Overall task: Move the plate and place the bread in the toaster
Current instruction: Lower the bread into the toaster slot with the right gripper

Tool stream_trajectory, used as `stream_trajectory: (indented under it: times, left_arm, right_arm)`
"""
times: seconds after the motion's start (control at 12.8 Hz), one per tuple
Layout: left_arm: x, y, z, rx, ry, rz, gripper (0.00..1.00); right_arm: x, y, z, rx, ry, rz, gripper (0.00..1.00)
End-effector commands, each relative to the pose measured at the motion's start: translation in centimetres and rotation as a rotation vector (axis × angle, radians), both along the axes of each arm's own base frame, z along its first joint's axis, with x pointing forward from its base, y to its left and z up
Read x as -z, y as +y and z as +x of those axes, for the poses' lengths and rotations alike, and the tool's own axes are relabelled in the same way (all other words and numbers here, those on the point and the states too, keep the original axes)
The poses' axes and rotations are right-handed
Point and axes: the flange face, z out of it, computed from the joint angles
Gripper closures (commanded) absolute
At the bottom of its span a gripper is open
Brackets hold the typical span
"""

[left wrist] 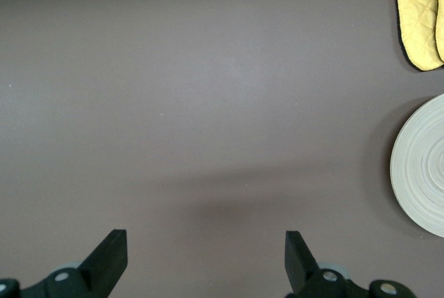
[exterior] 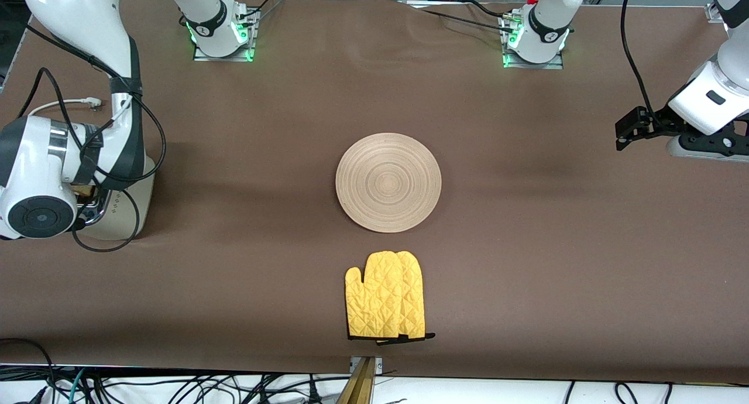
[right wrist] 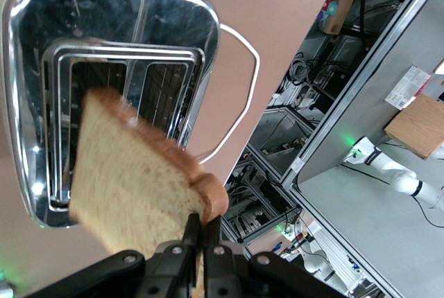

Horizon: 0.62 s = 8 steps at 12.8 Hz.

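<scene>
The right claw (right wrist: 198,246) clamps a square slice of speckled tan bread with a darker brown crust (right wrist: 135,183) by its crust edge, holding it tilted in the air directly over the chrome-topped, cream-beige toaster (right wrist: 111,55). In the right wrist view the bread hangs above the black wire-caged slots, its lower part not yet inside them. From the front camera the toaster (exterior: 120,208) stands at the right arm's end of the table, about nine o'clock from the plate, and is largely covered by the right arm's wrist; only a small sliver of the bread can be seen there. A white power cord (right wrist: 239,97) loops out from the toaster's side.

The round, flat, light beige wooden plate with concentric ring grain (exterior: 388,182) lies bare at the middle of the brown table (exterior: 526,263). A pair of quilted yellow oven mitts with black trim (exterior: 386,296) lies at six o'clock from the plate, nearer to the front camera and just apart from its rim.

The left claw (left wrist: 205,260) waits with its black fingers (left wrist: 111,256) spread wide and nothing between them, hovering over bare table at the left arm's end, roughly three o'clock from the plate and well apart from it. Its wrist view catches the plate's edge (left wrist: 420,170) and the mitts' rounded ends.
</scene>
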Motion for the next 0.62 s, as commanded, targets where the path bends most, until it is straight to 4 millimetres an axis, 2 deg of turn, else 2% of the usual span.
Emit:
stream_trajectory:
  times: [0.0, 0.55]
  left_arm:
    - [-0.4, 0.3, 0.1, 0.015, 0.006, -0.017, 0.00]
    - [-0.5, 0.3, 0.1, 0.017, 0.005, -0.015, 0.00]
  right_arm:
    - [-0.4, 0.8, -0.6, -0.025, 0.041, 0.007, 1.00]
    - [0.3, -0.9, 0.5, -0.061, 0.003, -0.038, 1.00]
